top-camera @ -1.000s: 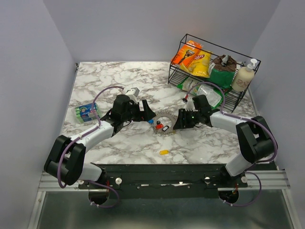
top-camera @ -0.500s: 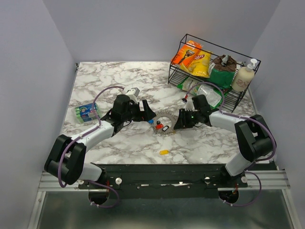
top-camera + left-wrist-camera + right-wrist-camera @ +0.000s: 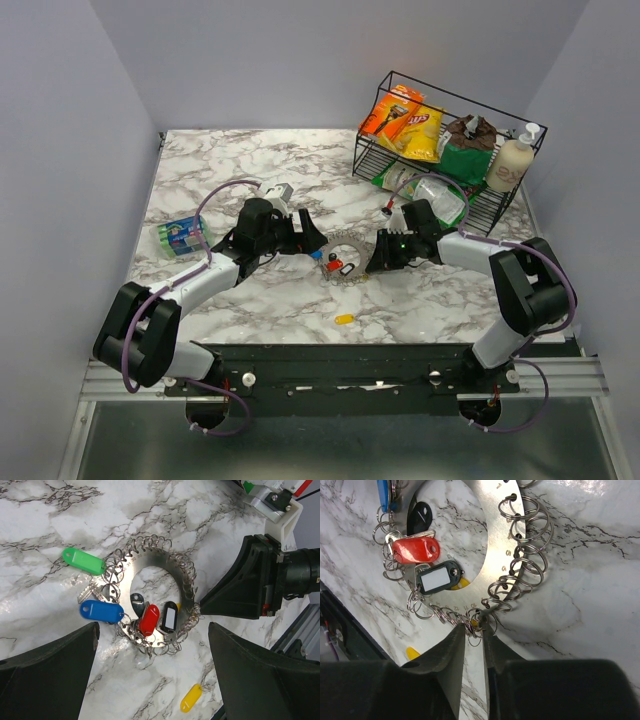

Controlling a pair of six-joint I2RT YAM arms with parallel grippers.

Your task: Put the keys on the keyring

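The worktop is white stone with grey swirls. Pale lilac walls stand on three sides of it. In the upper right of the top view sits a black wire basket with bright snack bags and a cream bottle in it. A green packet lies at the left, well apart from the rest.

The keyring lies flat in the middle of the worktop, between the two claws. It is a shiny metal ring with lots of little wire loops round its edge. A green key, a blue key, a red key and a black key sit at its left and lower edge. A yellow key lies alone on the bare stone, at the bottom of the left wrist view.

The left claw is wide apart, and the keyring shows between its fingers. The right claw is at the ring's edge with its fingers nearly together. A little wire loop is in the thin gap, but I cannot tell if it is squeezed.
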